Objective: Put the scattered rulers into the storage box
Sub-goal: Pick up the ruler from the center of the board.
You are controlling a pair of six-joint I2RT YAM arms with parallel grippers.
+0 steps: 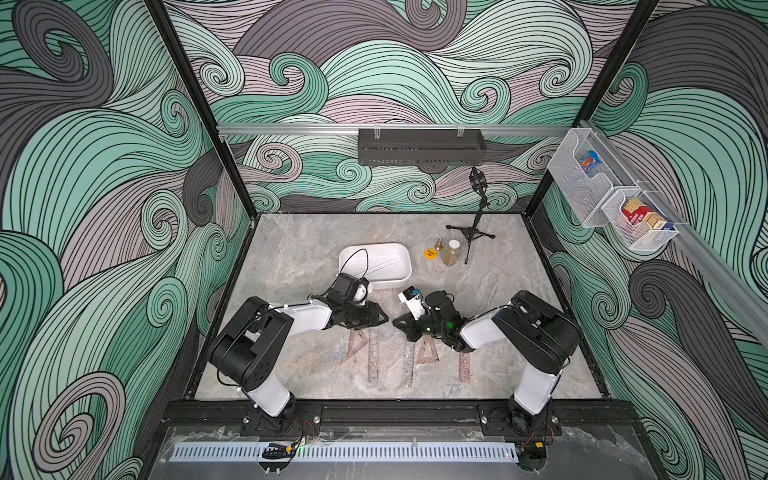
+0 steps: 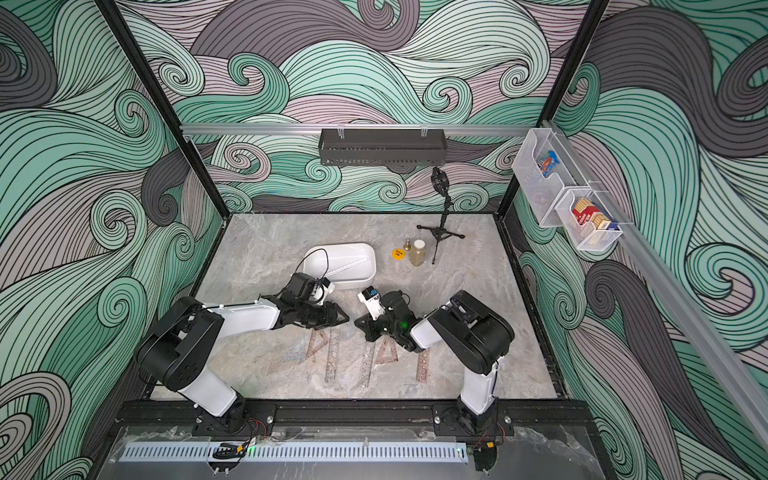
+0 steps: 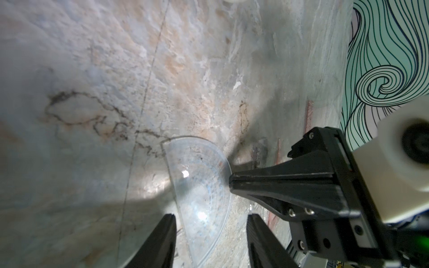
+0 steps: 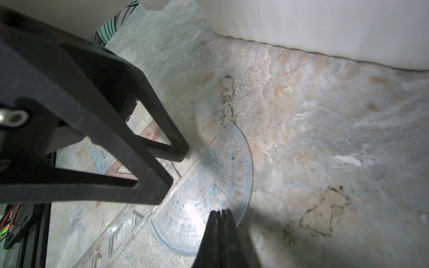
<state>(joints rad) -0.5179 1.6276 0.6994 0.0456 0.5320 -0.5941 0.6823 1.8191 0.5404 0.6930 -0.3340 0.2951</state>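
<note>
**Top view:** the protractor point(image 1: 385, 333) lies flat on the table point(image 1: 291, 249), between both arms' tips and near the storage box point(image 1: 395, 283).

**Left wrist:** the left gripper point(image 3: 210, 217), jaws apart, straddles it, its straight edge running along the fingers. The right gripper point(image 3: 232, 183), jaws together, touches its curved edge.

**Right wrist:** the closed tips overlap the arc, so the left arm looks better placed to grasp.

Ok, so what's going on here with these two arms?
Both arms are working on the clear protractor lying on the table. The left gripper is open, its fingers straddling it; the right gripper is shut, its tip at the curved edge. One ruler already lies in the storage box; several more rulers lie on the table.
</note>
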